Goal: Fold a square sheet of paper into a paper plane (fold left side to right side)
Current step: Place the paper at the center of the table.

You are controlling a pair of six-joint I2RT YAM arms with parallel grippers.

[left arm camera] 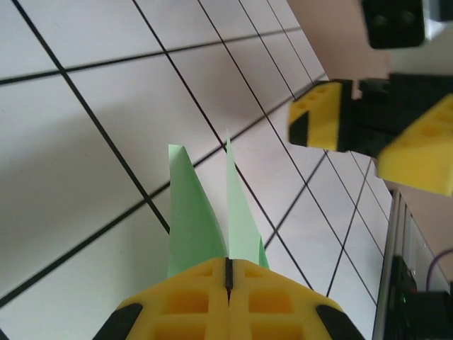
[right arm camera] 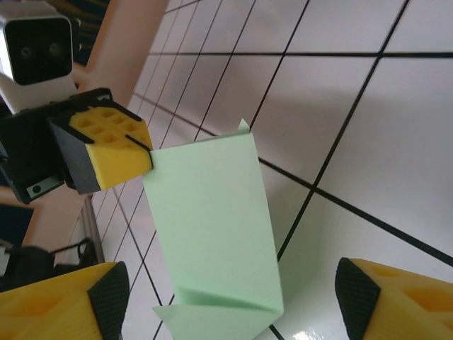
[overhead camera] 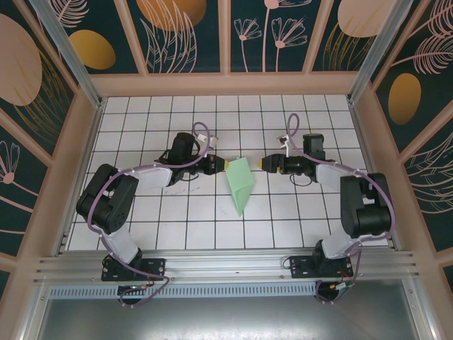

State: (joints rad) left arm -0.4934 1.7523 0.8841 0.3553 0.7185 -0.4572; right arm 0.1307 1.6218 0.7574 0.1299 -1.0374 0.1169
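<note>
Top external: white grid-tiled table [overhead camera: 141, 212] inside leaf-patterned walls [overhead camera: 177, 35]; left pincer [overhead camera: 225, 164] pinches folded green paper [overhead camera: 241, 185], right pincer [overhead camera: 263, 163] gapes.

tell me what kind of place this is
Probably a purpose-built robot test cell: a white grid-tiled table boxed in by leaf-print wall panels, with a left arm and a right arm bolted to an aluminium rail at its near edge.

Green paper [overhead camera: 240, 184] at left end effector [overhead camera: 225, 164]

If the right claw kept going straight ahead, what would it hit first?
Most likely the green paper, pinched by the left gripper, just ahead of the open right gripper; depth is unclear.
</note>
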